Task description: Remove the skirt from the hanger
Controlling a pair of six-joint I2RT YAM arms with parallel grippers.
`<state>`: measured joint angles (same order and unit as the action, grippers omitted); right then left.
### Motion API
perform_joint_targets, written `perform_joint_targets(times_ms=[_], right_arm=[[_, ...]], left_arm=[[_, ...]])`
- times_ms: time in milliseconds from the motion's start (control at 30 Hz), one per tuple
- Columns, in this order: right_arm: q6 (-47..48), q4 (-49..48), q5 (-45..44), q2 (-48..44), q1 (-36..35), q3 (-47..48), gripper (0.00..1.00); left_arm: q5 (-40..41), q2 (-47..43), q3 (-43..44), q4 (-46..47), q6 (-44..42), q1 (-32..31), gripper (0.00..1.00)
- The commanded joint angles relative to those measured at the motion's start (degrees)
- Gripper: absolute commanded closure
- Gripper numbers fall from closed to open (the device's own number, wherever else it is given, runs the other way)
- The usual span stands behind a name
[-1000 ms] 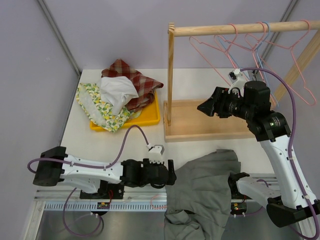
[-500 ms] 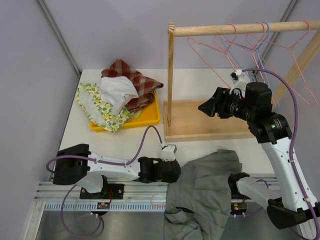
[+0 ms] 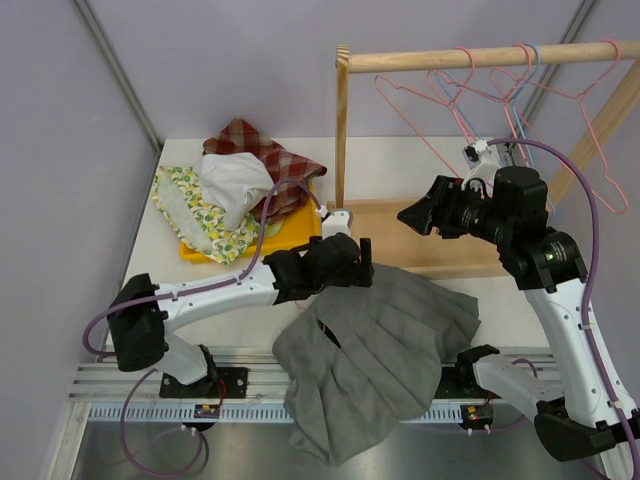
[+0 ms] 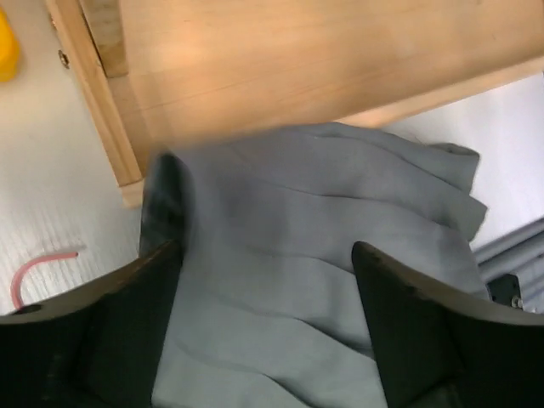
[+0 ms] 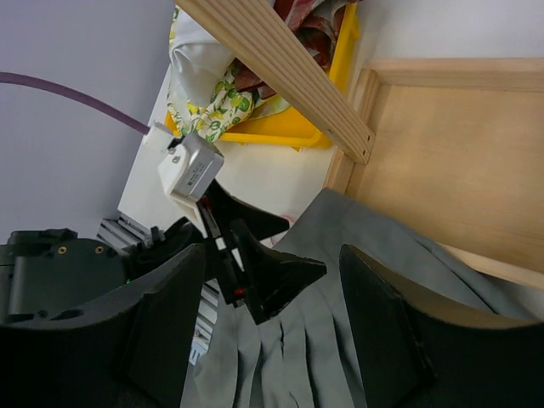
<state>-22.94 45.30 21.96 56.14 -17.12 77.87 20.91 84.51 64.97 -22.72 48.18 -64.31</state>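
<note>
Pleated grey skirt (image 3: 390,340), soft folds, top edge hid under left gripper (image 4: 265,255), jaws spread, nothing pinched; right gripper (image 5: 272,255) likewise, over wood rack base (image 3: 420,255).

Skirt (image 3: 380,350): one, grey. Wooden rack (image 3: 420,235): one. Wire hangers on the rail: three pink (image 3: 463,57) and one blue (image 3: 531,50), as far as the overlap allows. Yellow tray (image 3: 300,236), far left: one, holding three garments. Robot arms: two.
</note>
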Motion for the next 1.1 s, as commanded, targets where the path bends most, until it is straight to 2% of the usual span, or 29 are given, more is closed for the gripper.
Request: perform_joint_targets(times_ms=[0, 100, 167, 233, 267, 333, 367, 433, 500, 600, 633, 767, 900, 1067], right_arm=[[-0.44, -0.39, 1.86, -0.42, -0.01, 1.67, 0.28], [-1.05, 0.23, 5.64, 0.2, -0.8, 1.76, 0.3], [-1.76, 1.28, 3.2, 0.55, -4.92, 1.94, 0.31], [-2.81, 2.07, -2.93, 1.6, -9.31, 1.68, 0.33], [-3.16, 2.6, -5.67, 2.47, -15.51, 1.68, 0.33], [-4.65, 3.83, -15.39, 5.72, -22.82, 2.29, 0.33], [-5.09, 3.83, -18.41, 7.13, -28.87, 2.38, 0.33], [-7.02, 2.96, -23.51, 10.56, -32.7, 2.03, 0.33], [-8.34, 0.86, -23.19, 12.05, -33.93, 0.11, 0.34], [-10.28, -3.89, -22.83, 12.68, -34.29, -2.01, 0.34], [-10.46, -5.12, -22.92, 13.03, -34.38, -2.1, 0.34], [-10.28, -5.31, -22.74, 16.54, -35.69, -0.7, 0.36], [-10.28, -5.66, -23.53, 16.9, -36.75, -1.13, 0.36], [-9.85, -4.52, -24.77, 15.32, -36.75, -1.67, 0.35]], left_arm=[[-4.2, 0.05, -2.46, 4.52, -4.77, 0.07, 0.01], [-3.69, -6.18, -8.8, 4.53, -2.05, -0.11, 0.01], [-1.58, -13.21, -12.4, 0.15, 0.24, -1.33, 0.01], [3.59, -18.57, -14.6, -4.59, 3.92, -2.65, 0.01], [5.36, -23.73, -16.87, -9.49, 5.5, -3.96, 0.01], [8.7, -28.06, -19.43, -15.21, 9.9, -4.33, 0.01], [9.58, -32.26, -22.57, -16.64, 11.39, -4.24, 0.01], [11.87, -35.62, -25.49, -18.49, 14.47, -3.98, 0.01], [12.93, -38.53, -29.17, -17.8, 15.97, -2.75, 0.01], [9.78, -37.58, -34.02, -9.74, 12.31, 2.16, 0.01], [7.85, -36.53, -34.73, -5.1, 11.07, 6.7, 0.01], [-2.34, -30.47, -38.16, 6.7, 6.67, 16.05, 0.01], [-5.0, -22.22, -35.36, 10.94, 4.38, 17.91, 0.05], [-6.31, -12.72, -31.49, 14.45, 2.97, 18.0, 0.16]])
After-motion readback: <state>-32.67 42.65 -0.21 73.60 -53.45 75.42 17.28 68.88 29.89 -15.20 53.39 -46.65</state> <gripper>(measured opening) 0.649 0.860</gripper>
